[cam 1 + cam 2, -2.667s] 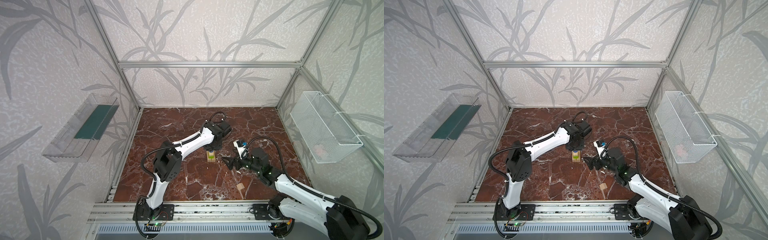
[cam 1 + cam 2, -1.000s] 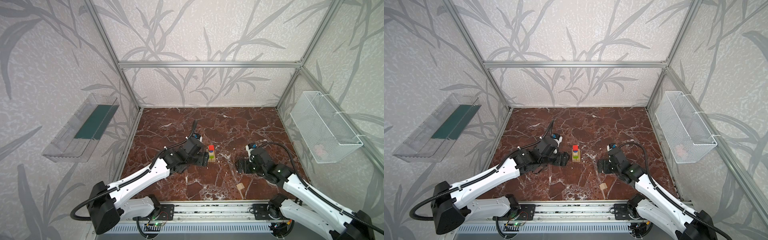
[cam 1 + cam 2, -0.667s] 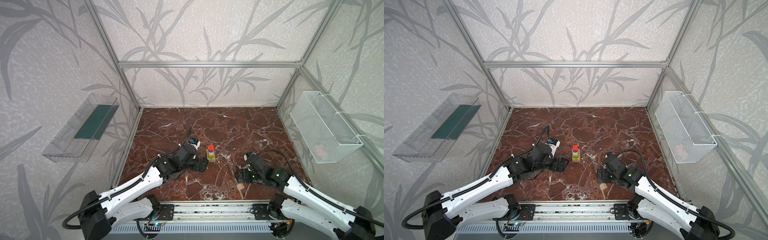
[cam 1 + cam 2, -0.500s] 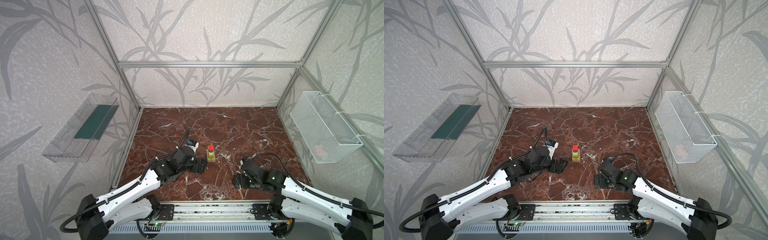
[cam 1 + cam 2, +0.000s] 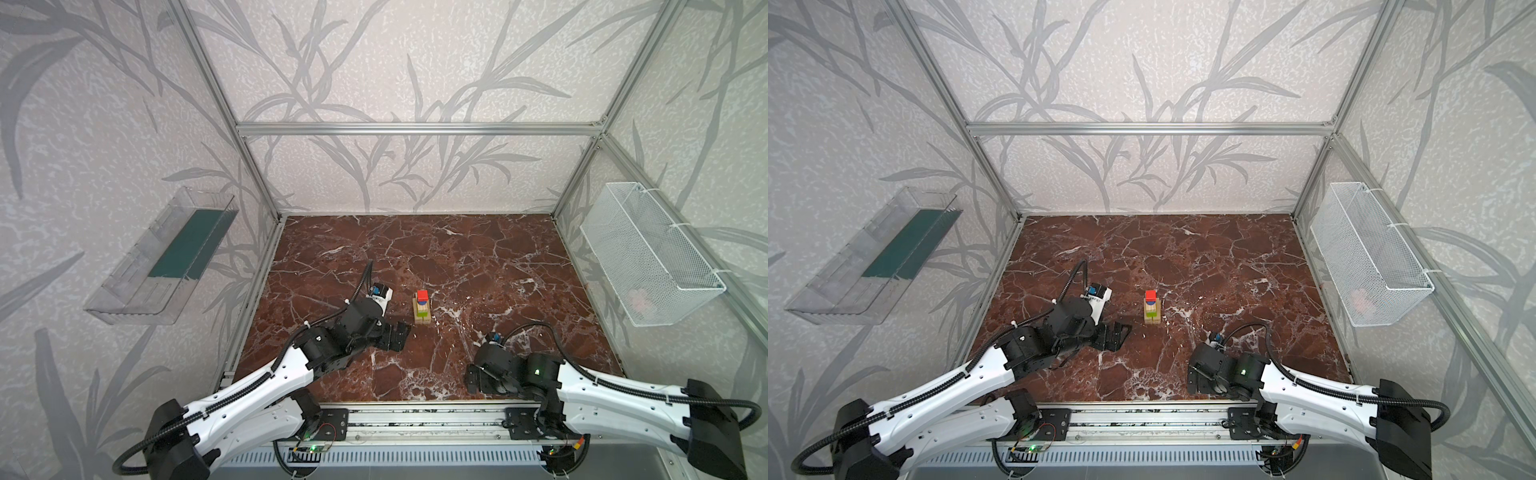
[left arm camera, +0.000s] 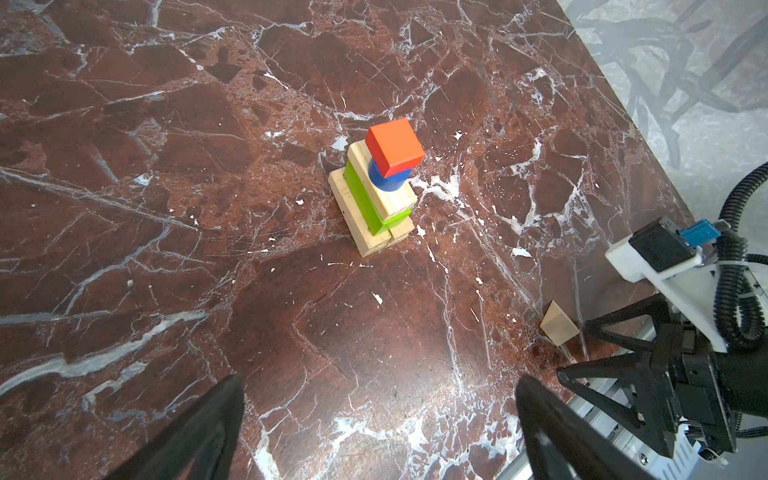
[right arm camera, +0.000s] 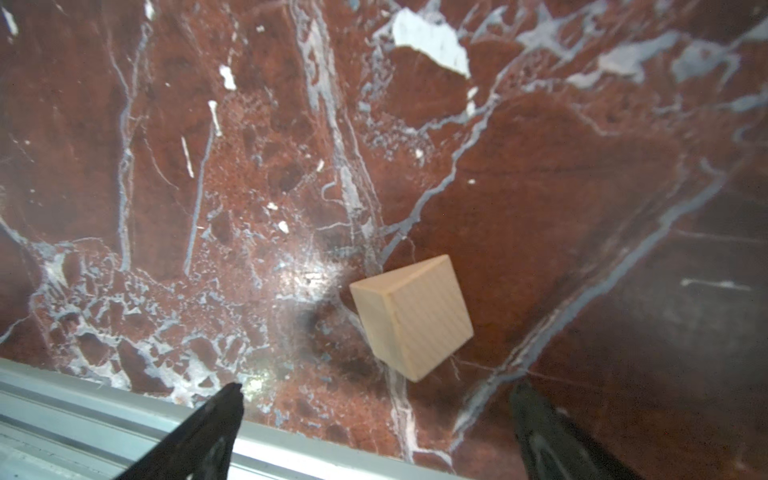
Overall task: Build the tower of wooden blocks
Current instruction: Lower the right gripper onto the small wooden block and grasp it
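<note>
Presently the wedge rests on the tabletop just ahead of the right pincer, whose jaws stand wide apart and empty. Its ridge runs askew to the line between the jaws, so a wrist turn looks necessary. The left pincer, likewise spread and empty, sits farther off, near the tower, which stands mid-tabletop, capped by a red block. Surface: glossy red marble pattern. The front rail lies near the wedge; the walls stand well clear.
</note>
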You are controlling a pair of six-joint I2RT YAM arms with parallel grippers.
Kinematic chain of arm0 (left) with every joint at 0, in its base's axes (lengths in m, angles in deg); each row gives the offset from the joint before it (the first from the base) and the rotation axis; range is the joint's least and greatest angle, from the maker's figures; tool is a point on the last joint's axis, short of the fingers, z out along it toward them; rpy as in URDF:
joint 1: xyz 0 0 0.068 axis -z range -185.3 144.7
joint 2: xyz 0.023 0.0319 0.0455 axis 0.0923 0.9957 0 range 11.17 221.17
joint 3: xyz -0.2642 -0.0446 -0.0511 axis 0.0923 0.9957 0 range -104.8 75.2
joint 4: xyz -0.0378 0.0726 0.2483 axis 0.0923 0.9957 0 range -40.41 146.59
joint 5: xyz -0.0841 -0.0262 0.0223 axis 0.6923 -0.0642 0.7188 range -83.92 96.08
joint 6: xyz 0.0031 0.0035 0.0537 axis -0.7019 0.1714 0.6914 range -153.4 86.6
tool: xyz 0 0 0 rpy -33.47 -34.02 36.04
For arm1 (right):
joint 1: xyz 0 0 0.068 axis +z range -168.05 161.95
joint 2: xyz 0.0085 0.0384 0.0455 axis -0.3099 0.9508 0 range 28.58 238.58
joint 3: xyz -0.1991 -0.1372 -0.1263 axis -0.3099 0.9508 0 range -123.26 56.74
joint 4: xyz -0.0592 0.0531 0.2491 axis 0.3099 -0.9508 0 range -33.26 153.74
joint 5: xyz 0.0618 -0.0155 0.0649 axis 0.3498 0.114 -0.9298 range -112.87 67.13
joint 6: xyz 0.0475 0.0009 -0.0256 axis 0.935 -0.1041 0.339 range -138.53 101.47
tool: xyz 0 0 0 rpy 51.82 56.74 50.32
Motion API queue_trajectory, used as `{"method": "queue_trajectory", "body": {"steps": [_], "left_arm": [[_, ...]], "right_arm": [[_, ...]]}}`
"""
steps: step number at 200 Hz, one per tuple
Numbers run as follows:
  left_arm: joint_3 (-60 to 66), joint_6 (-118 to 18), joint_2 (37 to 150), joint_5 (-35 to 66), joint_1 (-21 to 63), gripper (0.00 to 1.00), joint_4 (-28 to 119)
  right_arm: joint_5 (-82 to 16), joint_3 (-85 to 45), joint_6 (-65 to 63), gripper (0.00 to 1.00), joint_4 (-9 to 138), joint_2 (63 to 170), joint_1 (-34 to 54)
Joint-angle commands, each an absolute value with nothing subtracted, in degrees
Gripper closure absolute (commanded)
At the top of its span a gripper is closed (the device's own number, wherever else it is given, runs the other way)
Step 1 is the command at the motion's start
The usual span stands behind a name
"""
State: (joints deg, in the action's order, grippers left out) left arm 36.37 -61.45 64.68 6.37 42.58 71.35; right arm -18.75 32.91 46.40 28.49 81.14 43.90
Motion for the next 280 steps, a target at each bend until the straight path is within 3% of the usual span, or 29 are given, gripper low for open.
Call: {"method": "queue_trajectory", "body": {"steps": [1, 104, 166, 218, 280], "left_arm": [[36.7, -61.26, 63.73, 5.6, 42.43, 0.0, 70.75], [36.79, -62.09, 63.57, 4.51, 42.34, 0.0, 72.03], [37.14, -63.26, 63.11, 3.18, 42.25, 0.0, 72.8], [37.01, -63.81, 64.07, 3.5, 42.16, 0.0, 72.26], [36.97, -64.5, 64.54, 4.02, 42.12, 0.0, 71.72]], "right_arm": [[-19.21, 33.44, 47.89, 0.01, 32.94, 82.7, 44.54], [-13.81, 31.04, 44.78, 0.01, 41.98, 90.48, 44.3], [-17.51, 23.45, 35.25, 0.0, 36.06, 97.9, 43.93], [-13.4, 21.51, 32.77, 0.2, 28.69, 99.56, 43.97], [-14.42, 19.7, 26.36, 0.36, 26.98, 103.21, 43.94]]}}
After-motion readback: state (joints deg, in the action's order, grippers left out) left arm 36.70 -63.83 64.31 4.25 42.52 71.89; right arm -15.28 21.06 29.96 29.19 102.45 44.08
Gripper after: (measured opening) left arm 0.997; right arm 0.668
